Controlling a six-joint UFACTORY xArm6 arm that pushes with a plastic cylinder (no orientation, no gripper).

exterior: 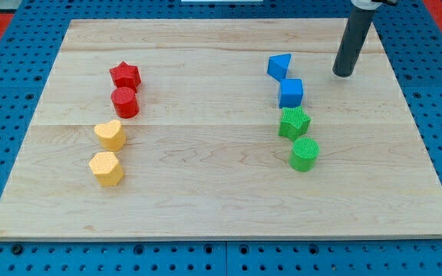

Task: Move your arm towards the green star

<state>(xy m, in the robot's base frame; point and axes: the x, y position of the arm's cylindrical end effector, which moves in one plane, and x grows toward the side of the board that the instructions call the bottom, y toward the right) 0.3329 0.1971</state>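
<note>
Wooden board on blue pegboard, green star right of centre, between blue cube above and green cylinder below, my tip upper right, holding nothing, near blue cube, apart from star.

My rod comes down from the view's top right edge, leaning slightly so its upper part sits further right. It is dark and straight. My tip rests low, at the rod's bottom end
</note>
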